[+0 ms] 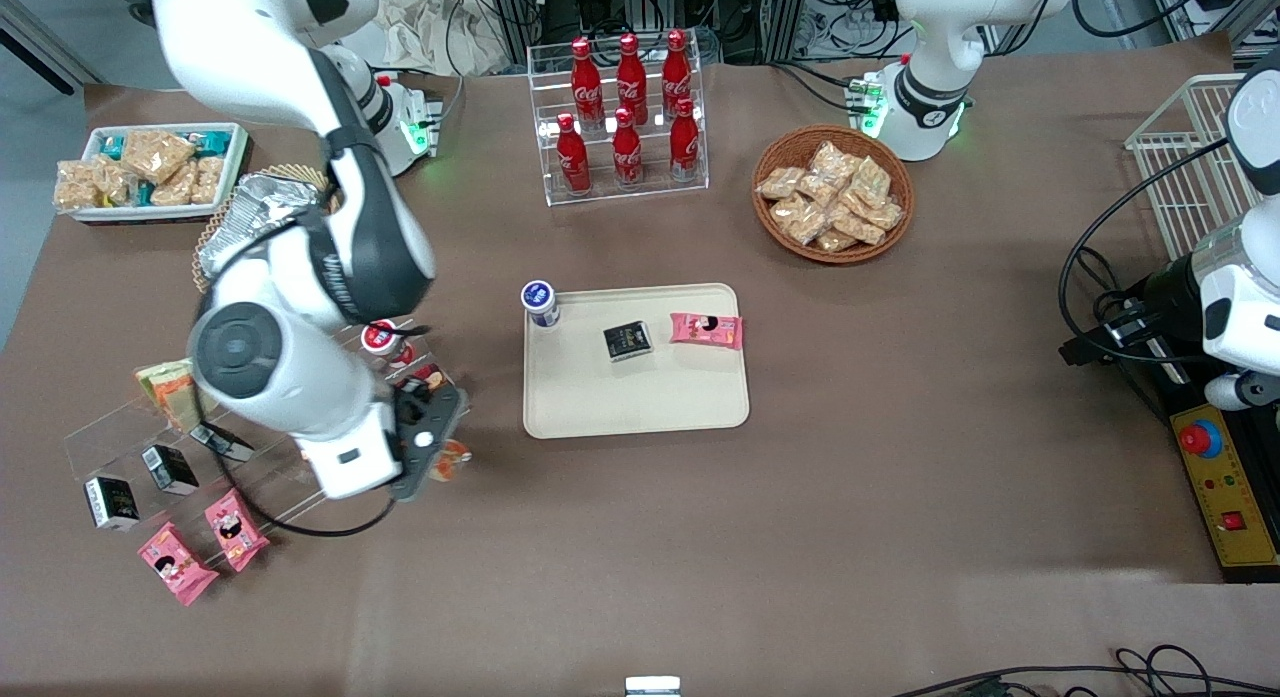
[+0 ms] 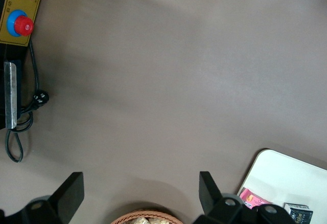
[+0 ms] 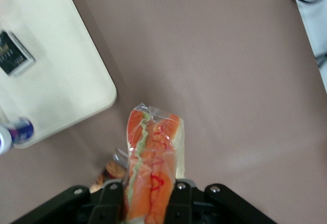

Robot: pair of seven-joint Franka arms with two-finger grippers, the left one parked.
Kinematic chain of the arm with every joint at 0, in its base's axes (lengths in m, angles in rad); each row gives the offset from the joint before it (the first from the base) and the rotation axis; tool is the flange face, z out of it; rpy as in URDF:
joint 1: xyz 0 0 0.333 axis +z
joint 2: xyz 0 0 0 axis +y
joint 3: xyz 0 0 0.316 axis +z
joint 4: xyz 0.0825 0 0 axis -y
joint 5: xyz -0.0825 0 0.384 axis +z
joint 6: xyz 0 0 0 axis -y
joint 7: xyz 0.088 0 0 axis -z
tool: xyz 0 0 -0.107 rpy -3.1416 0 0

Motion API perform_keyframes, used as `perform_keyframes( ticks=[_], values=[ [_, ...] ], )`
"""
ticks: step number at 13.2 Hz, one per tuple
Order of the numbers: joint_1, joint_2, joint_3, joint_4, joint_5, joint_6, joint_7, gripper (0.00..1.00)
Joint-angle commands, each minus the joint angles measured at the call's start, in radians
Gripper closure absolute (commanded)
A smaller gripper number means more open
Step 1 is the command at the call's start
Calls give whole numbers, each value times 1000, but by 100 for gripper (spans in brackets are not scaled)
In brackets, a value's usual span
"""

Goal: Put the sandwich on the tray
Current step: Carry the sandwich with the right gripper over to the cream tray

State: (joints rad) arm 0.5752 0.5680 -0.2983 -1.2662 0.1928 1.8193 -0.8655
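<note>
**Sandwich pinched above the tabletop, beside the tray**

The sandwich (image 3: 152,168), a clear-wrapped wedge with orange-red and green filling along its cut edge, sits pinched between the two fingers (image 3: 113,199) of the pincer (image 3: 145,201). In the front view only a small orange bit of it (image 1: 452,460) shows past the pincer (image 1: 425,447). It hangs over bare brown tabletop (image 1: 800,537), toward the working arm's end, near the tray (image 1: 640,402) but apart from it, close to the tray's rounded corner (image 3: 104,98).

On the cream tray lie a small black pack (image 1: 628,340) and a pink snack pack (image 1: 707,329), with a blue-and-white capped cup (image 1: 540,303) at one corner.

Beside the pincer stands a clear acrylic stepped rack (image 1: 170,447) holding black cartons (image 1: 168,467), pink packs (image 1: 235,530) and another wrapped wedge (image 1: 170,387). Farther from the front camera stand a rack of red cola bottles (image 1: 628,107) and a wicker basket of snack bags (image 1: 832,194). A white bin of snacks (image 1: 150,170) sits at the tabletop's corner, a crinkled foil container (image 1: 255,212) beside it.
</note>
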Motion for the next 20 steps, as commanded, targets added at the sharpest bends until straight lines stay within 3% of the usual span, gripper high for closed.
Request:
perform_keyframes(
  ticks=[1, 6, 8, 11, 16, 17, 18, 20],
  values=[
    [64, 32, -7, -13, 53, 66, 83, 100],
    [209, 116, -5, -76, 60, 201, 89, 100],
    [256, 141, 2, -102, 135, 256, 89, 100],
    [346, 177, 2, -211, 146, 467, 108, 100],
    [373, 243, 2, -214, 142, 546, 135, 100],
    [374, 243, 2, -213, 142, 546, 137, 85],
    [370, 242, 2, -211, 139, 546, 132, 1],
    [361, 231, 2, -205, 145, 540, 135, 1]
  ],
)
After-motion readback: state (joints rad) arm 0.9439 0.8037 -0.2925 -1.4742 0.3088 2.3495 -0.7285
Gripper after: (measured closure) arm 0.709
